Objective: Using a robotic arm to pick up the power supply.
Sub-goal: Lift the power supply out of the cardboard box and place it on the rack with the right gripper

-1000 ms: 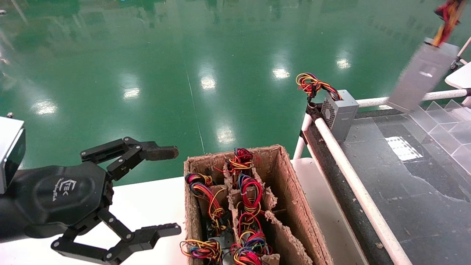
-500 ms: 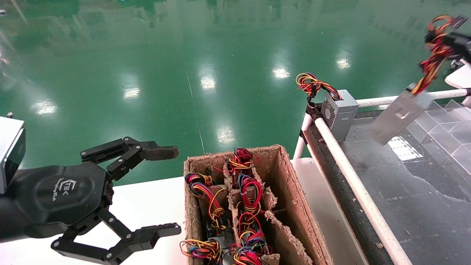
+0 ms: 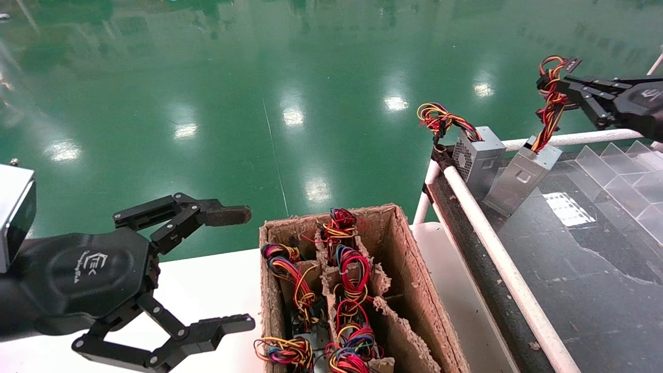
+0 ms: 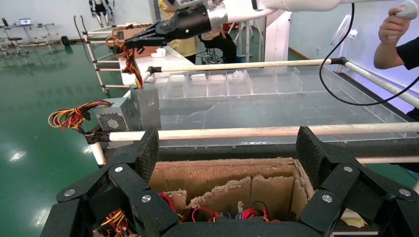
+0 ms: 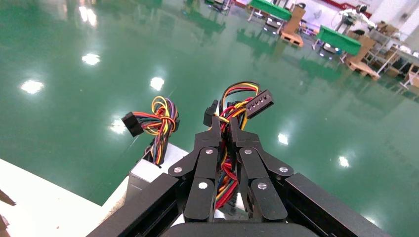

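The power supply [image 3: 520,173] is a plain grey box hanging tilted by its red, orange and yellow wires [image 3: 550,106]. Its lower end is down at the black belt, close beside a vented grey box [image 3: 479,158]. My right gripper [image 3: 549,88], on the robotic arm, is shut on that wire bundle [image 5: 237,98] just below the black plug. In the right wrist view the fingers [image 5: 213,136] pinch the wires and hide the box. The left wrist view shows the power supply [image 4: 148,106] under the right gripper [image 4: 131,44]. My left gripper [image 3: 247,267] is parked open over the white table.
A torn cardboard box [image 3: 409,280] with dividers holds several wire bundles, right in front of the left gripper [image 4: 228,148]. A white rail pipe [image 3: 497,259] edges the belt. Clear plastic dividers [image 3: 621,171] stand at the belt's far side. A person's hand [image 4: 395,24] holds a white handheld device.
The right gripper has come down and leftward with the power supply, from high at the right edge to beside the vented box. The left arm has not moved.
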Tool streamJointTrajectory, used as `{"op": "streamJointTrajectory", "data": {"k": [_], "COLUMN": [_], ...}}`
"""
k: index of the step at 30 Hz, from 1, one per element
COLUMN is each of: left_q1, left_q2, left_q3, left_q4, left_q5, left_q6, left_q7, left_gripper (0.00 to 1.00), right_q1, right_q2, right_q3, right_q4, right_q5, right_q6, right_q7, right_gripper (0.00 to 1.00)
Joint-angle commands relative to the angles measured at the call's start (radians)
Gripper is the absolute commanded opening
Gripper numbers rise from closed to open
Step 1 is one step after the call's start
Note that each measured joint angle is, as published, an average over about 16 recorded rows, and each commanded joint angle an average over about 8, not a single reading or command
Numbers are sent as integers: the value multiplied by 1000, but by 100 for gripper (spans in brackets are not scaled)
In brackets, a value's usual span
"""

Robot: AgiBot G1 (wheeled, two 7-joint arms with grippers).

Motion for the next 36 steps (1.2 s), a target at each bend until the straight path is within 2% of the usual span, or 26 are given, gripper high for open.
{"op": "streamJointTrajectory", "data": {"k": [1,16,28,32,36], "left_q1": [0,0,0,0,0], "left_q2": [0,0,0,0,0], "left_q3": [0,0,0,0,0], "left_q4": [0,0,0,0,0], "left_q5": [0,0,0,0,0], "left_q6": [0,0,0,0,0], "left_q7": [0,0,0,0,0], "left_gripper": [100,100,100,100,100], "right_q1": [2,31,45,47,47], "right_q2": [-13,-100,-178,-195,-201], "right_q3": [-1,-12,-9,-7,-9], "right_q4": [-10,-29,-57,-60,-60], "right_q5": [-2,-19,-15,-11,-14], "right_q6": [15,137,331,342,319], "right_q7": [-2,-39,-22,-9,4], "right_gripper": [0,0,0,0,0]}}
